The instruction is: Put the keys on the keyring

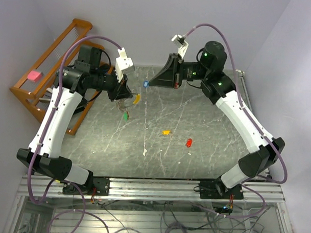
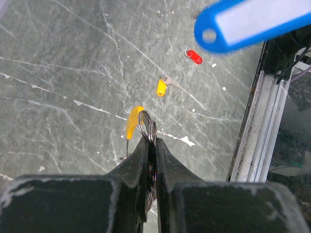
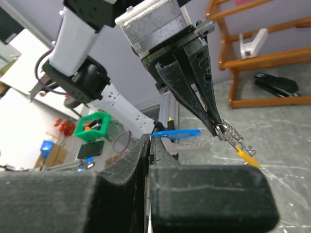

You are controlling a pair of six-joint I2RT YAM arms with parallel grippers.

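**tinkerbot:** ok, working out from the arm bases in the top view, what's lying closest?

**ringo77:** Nearest loose one is the red key [image 1: 189, 142]. It's flat on the grey marbled table [image 1: 103, 140], roughly 4 o'clock from the table's middle. The orange-yellow key [image 1: 166, 132] is near it at about 10 o'clock, not touching, and the left wrist cam shows its bare metal blade. Further out and well apart from those two is the green key [image 1: 126, 115], just at 6 o'clock from the left arm's fingertips. Honestly can't tell if that one lies on the table or dangles.

**tinkerbot:** and the grippers? where's the ring?

**ringo77:** The left gripper [image 2: 150, 143] has its jaws pinched right together on the keyring [image 2: 147, 125], which is held up off the table. The wire coils poke out past the tips, and the yellow banana piece [image 2: 133, 120] hangs at the ring's 9 o'clock in that wrist view. The right gripper [image 3: 149, 141] reaches in from 3 o'clock in the top view, clamped tight on the blue key [image 2: 252, 22]. The tag sits around 1 o'clock from the ring, close, but with a small gap showing.

**tinkerbot:** anything past that?

**ringo77:** Just a wooden rack [image 1: 50, 67] on the table at 10 o'clock, with a pink block [image 1: 34, 75] on it.
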